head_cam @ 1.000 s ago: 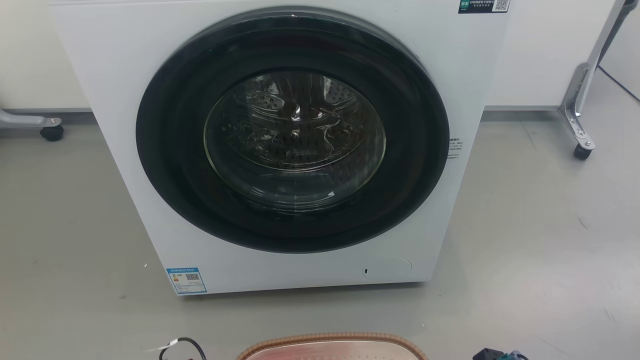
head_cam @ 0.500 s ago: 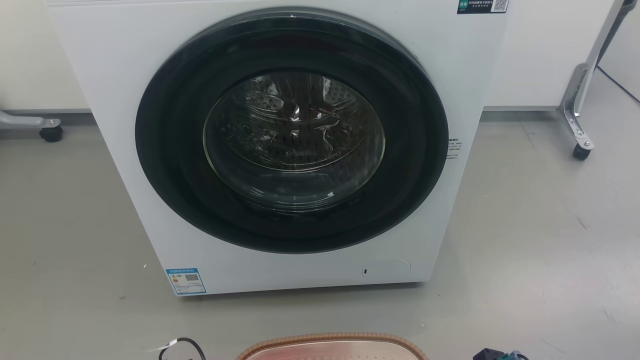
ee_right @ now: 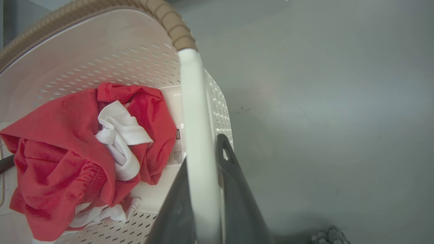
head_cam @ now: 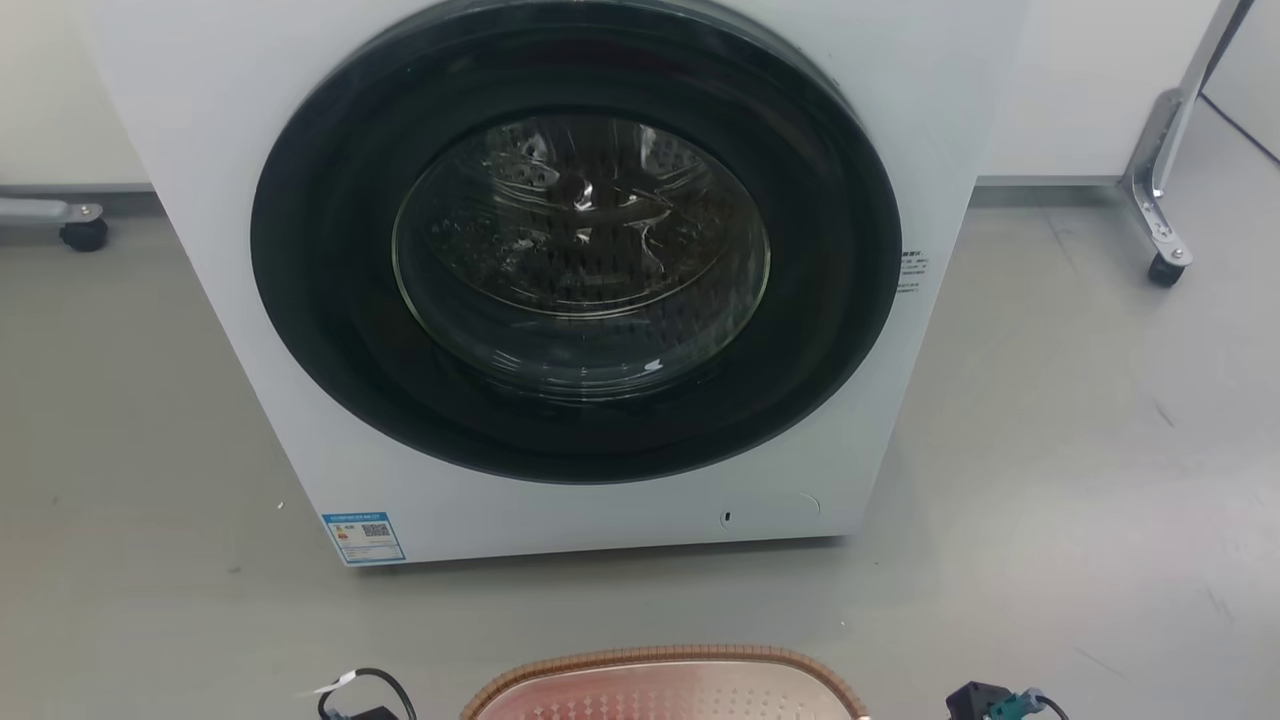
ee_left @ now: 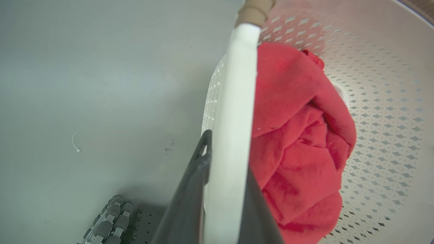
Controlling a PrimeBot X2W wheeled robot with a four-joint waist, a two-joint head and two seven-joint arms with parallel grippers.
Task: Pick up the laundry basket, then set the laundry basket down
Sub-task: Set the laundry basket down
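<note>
Left gripper (ee_left: 226,159): clenched on the basket's white left handle (ee_left: 237,84), with one dark finger (ee_left: 190,189) against its outer face and the other against the inner face, towards the clothes.
Right gripper (ee_right: 203,156): clamped the same way on the white right handle (ee_right: 193,101), with one finger (ee_right: 234,183) on the floor side and the other on the basket side.
Laundry basket (head_cam: 660,660): cream-white with a perforated wall (ee_left: 373,84) (ee_right: 101,54) and a brown woven-look rim. It is held by both handles between the two grippers. In the head view only its far rim shows, at the bottom edge, just in front of the washing machine. Whether its base touches the floor cannot be told.
Red garment (ee_left: 298,135) (ee_right: 61,145): crumpled inside the basket, bunched towards the left handle.
White garment (ee_right: 118,135): tangled into the red one, partly on top of it and partly peeking out beneath.
Printed label (ee_right: 178,149): on the basket's inner bottom, beside the clothes.
Washing machine (head_cam: 250,150): white front-loader, upright. Its round dark door (head_cam: 575,240) is closed, and the metal drum shows through the glass.
Blue sticker (head_cam: 363,537): on the machine's lower front corner, at the view's left.
Floor (head_cam: 1050,450): smooth grey, with a small white cable tie (ee_left: 75,142) lying well apart from the basket.
Castored metal legs (head_cam: 1160,230) (head_cam: 70,225): one on each side of the machine, near the back wall.
</note>
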